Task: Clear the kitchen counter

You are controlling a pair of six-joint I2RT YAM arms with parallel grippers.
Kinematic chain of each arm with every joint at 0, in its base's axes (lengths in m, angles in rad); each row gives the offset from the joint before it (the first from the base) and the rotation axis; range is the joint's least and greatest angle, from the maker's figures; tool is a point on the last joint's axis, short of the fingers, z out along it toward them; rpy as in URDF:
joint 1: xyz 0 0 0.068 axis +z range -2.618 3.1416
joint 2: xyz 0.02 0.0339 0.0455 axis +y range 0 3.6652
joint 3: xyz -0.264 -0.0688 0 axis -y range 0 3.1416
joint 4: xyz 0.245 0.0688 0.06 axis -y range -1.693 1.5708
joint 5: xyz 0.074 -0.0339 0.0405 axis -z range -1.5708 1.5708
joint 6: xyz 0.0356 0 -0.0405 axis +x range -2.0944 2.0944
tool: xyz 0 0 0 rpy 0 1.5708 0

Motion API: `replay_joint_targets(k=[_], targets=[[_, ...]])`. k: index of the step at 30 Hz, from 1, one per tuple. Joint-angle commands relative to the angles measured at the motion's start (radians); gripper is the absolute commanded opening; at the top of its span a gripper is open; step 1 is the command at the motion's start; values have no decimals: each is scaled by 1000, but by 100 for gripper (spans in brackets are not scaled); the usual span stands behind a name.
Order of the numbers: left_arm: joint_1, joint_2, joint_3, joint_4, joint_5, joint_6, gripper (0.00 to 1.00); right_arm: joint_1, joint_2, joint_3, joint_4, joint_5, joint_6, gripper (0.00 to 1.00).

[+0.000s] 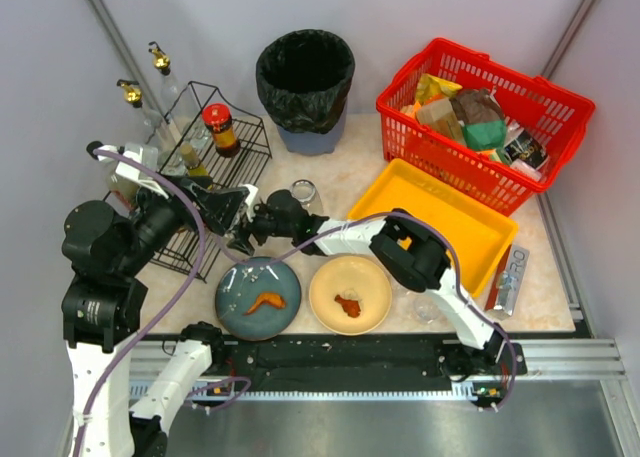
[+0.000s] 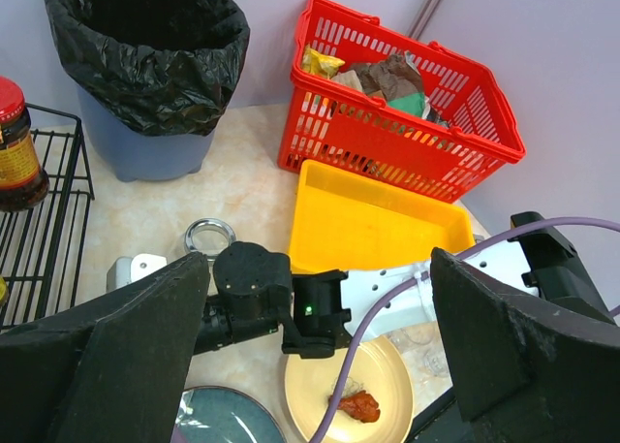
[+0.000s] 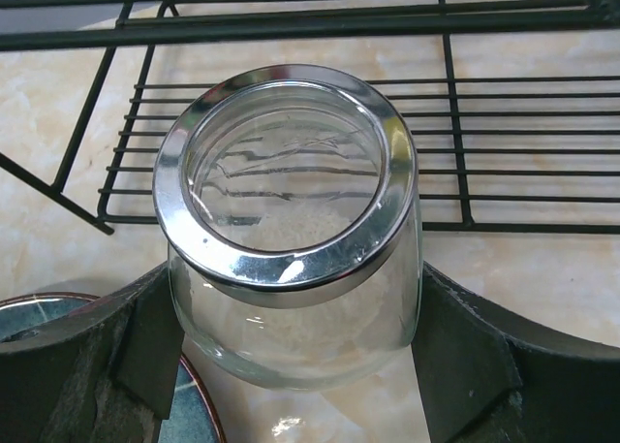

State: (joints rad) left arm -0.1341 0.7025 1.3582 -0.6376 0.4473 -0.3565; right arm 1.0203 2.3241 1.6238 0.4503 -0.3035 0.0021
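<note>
Jar pickup under way, by my reading. Right gripper (image 3: pixel 295 280) is clamping a glass jar (image 3: pixel 291 201) with a chrome collar. One finger is pressing on each side of the belly below the collar, and the jaws are standing fairly wide because the jar is wide. Jar is upright, mouth facing up. Whether its base is touching the kitchen counter (image 1: pixel 345 172) I cannot tell. Something pale is lying at its bottom, too faint to name.

Counter is carrying everything:
- black wire rack (image 3: pixel 291 18) along its left edge
- lined bin (image 1: pixel 300 127) at the far edge
- red basket (image 1: pixel 450 162) in the far-right corner
- yellow tray (image 1: pixel 440 222) just in front of the basket
- teal plate (image 1: pixel 240 307) and yellow plate (image 1: pixel 330 282) at the near edge

Jar is sitting between rack and teal plate, near both.

Left gripper (image 2: pixel 315 268) is hanging wide open, holding nothing, high above the right wrist.

Doing it well, as I judge it:
- Glass is slick and the hold is on a curved wall, so squeezing firmly and raising slowly.
- Keeping the jar level so nothing is spilling.
- Lifting straight up before travelling, since rack wires are standing just beyond and the plate rim just beside.
- Keeping the left arm out of the path.
</note>
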Motion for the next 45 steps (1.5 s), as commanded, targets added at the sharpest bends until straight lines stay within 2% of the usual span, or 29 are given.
replay_joint_targets(k=[1,11,28,35,42,45], targets=[[-1,-5,30,36,-5,8,99,29,1,67,79,6,-27,31],[-1,0,32,36,-10,7,99,43,7,88,108,29,-27,32],[-1,15,36,42,-12,10,99,72,164,258,88,81,-8,36],[-1,17,32,46,-15,11,99,90,205,326,50,132,-19,43],[-1,17,30,46,-21,13,99,101,239,390,-5,214,-8,58],[-1,18,25,47,-21,13,99,103,247,392,-2,219,25,61]])
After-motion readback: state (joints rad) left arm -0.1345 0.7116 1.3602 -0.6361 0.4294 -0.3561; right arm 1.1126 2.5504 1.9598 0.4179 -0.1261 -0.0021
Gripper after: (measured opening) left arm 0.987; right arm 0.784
